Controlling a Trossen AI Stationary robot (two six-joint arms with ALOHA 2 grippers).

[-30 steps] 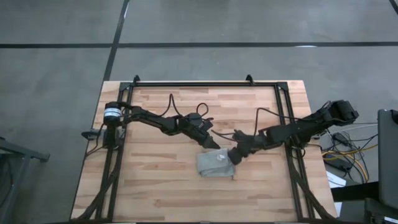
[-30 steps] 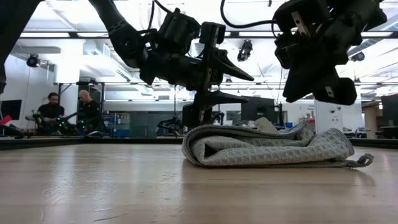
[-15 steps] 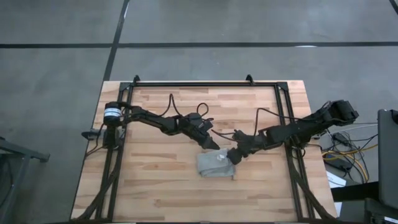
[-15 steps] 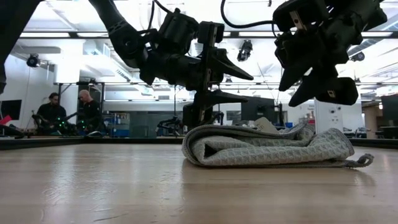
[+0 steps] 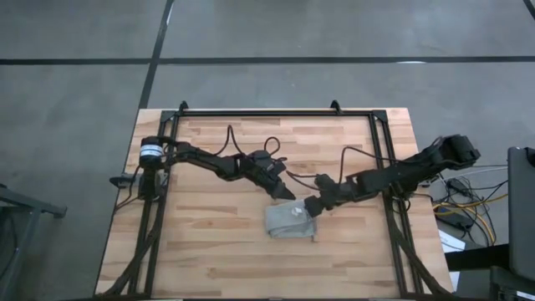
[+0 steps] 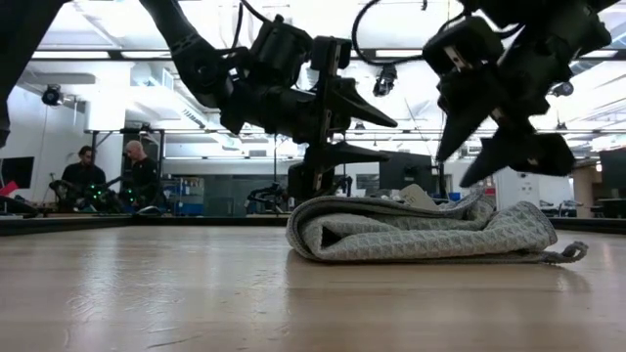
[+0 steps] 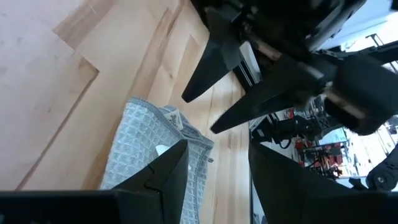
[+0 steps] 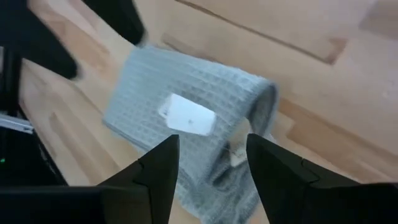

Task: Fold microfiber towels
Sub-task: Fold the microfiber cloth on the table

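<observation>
The grey-green microfiber towel (image 5: 290, 222) lies folded in several layers on the wooden table, a little right of its middle, with a small white tag (image 8: 187, 116) on its upper face. In the low view its rounded fold (image 6: 305, 235) faces left and a thin corner trails at the right. My right gripper (image 6: 468, 166) hangs open just above the towel's right part, fingers slanting down. My left gripper (image 6: 391, 137) stands open above the towel's far left side, fingers level. In the left wrist view the towel (image 7: 140, 149) lies beyond my left gripper (image 7: 217, 165).
A black frame rail (image 5: 276, 113) runs along the table's far edge and down both sides, and cables (image 5: 242, 142) trail over the far half. Bare wood (image 5: 209, 259) lies at the near side. People (image 6: 108, 176) sit in the room behind.
My right gripper has opened above the towel and tipped a little, its fingers now spread and slanting down. The towel has stayed where it lay, in the same shape.
</observation>
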